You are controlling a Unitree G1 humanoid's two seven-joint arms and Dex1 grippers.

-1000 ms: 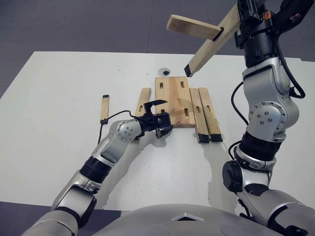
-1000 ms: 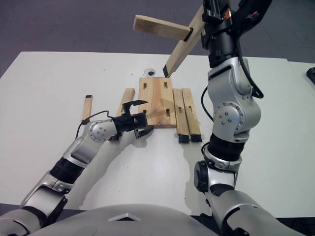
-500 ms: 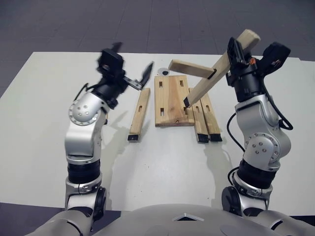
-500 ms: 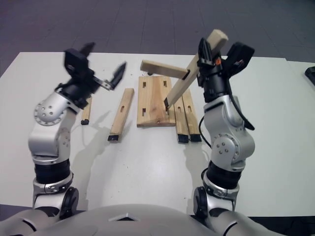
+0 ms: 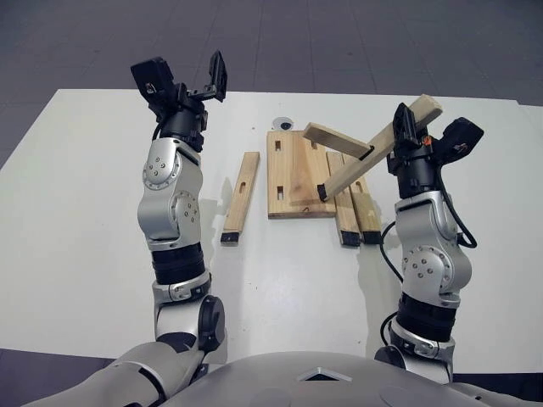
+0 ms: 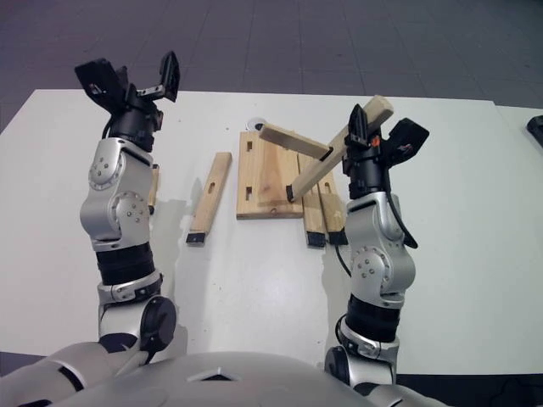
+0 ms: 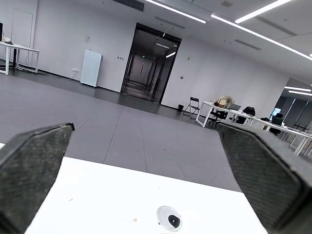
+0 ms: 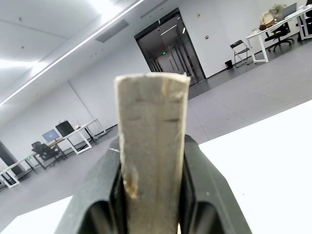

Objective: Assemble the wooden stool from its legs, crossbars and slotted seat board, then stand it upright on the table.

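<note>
The slotted seat board (image 5: 293, 174) lies flat at the table's middle. My right gripper (image 5: 413, 140) is shut on a wooden leg (image 5: 365, 161) that slants down to the board's right edge. A crossbar (image 5: 338, 141) sticks out of that leg toward the left. The leg's end (image 8: 152, 141) sits between the dark fingers (image 8: 100, 195). My left gripper (image 5: 182, 72) is raised high over the table's back left, open and holding nothing, its pads (image 7: 29, 170) wide apart. One loose leg (image 5: 240, 195) lies left of the board, and two more legs (image 5: 355, 208) lie right of it.
A short wooden bar (image 6: 151, 182) lies on the table behind my left arm. A small round hole (image 5: 284, 123) marks the table just beyond the board. The white table (image 5: 76, 186) has free room at the left, front and far right.
My left arm rose from the board's front edge to an upright pose, gripper open. My right arm brought the leg with its crossbar down from high above to the board's right edge.
</note>
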